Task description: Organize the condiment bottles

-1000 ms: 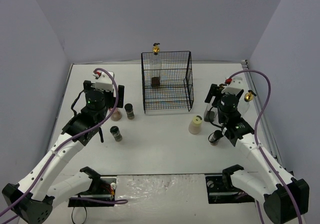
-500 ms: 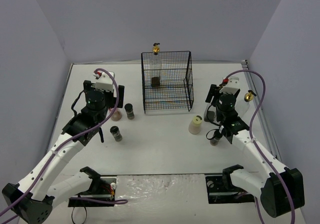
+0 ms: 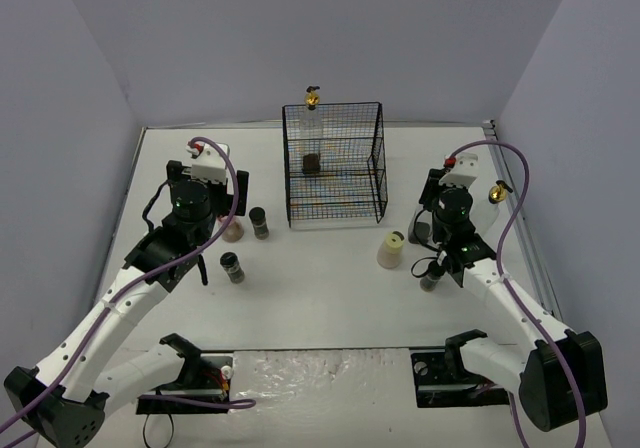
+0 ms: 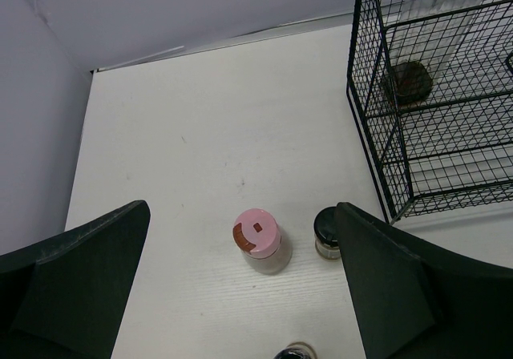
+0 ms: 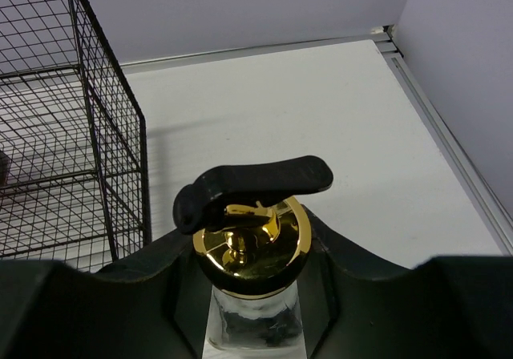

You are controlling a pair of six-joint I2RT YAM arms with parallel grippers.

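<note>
My right gripper (image 5: 252,252) is shut on the gold-spouted neck of a tall glass bottle (image 5: 252,239), whose black lever sticks out above the jaws. In the top view that gripper (image 3: 436,196) stands over the bottle's dark base (image 3: 420,233). My left gripper (image 4: 243,211) hangs open and empty above the pink-capped jar (image 4: 258,239), with a black-capped jar (image 4: 326,232) by its right finger. A cream-capped jar (image 3: 391,250) and a dark jar (image 3: 432,276) stand close to my right arm. The bottle's gold spout (image 3: 497,193) shows to that arm's right.
The black wire rack (image 3: 335,163) stands at the centre back with a tall bottle (image 3: 313,118) inside, at its far left corner. Two dark jars (image 3: 259,221) (image 3: 232,266) stand left of centre. A rail (image 5: 449,147) edges the table's right side.
The right gripper's jaws have closed onto the bottle's neck and that arm has shifted slightly left. The left arm and the jars have not moved.
</note>
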